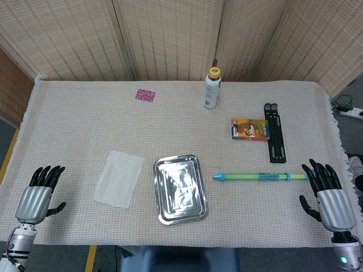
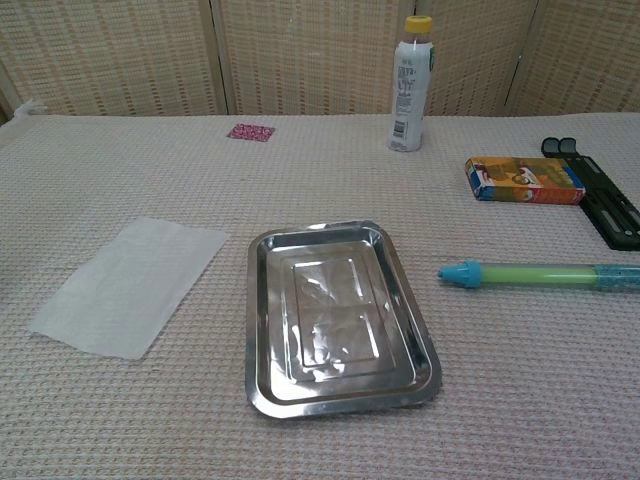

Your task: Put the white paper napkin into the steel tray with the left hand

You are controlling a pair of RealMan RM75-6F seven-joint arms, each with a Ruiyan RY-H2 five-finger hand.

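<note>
On the cream woven tabletop [image 1: 74, 113], the flat white paper napkin [image 1: 119, 178] lies just left of the shiny rectangular steel tray [image 1: 180, 188], its long axis apparently running near-to-far, right of the nearer, empty, spread-fingered left hand [image 1: 39, 195].

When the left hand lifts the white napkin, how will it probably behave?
The white paper napkin lies thin and perfectly flat on the cloth, so it is probably floppy and very light, hard to pinch from above. Pushed, it would likely crumple on the textured tablecloth rather than slide toward the steel tray.
</note>
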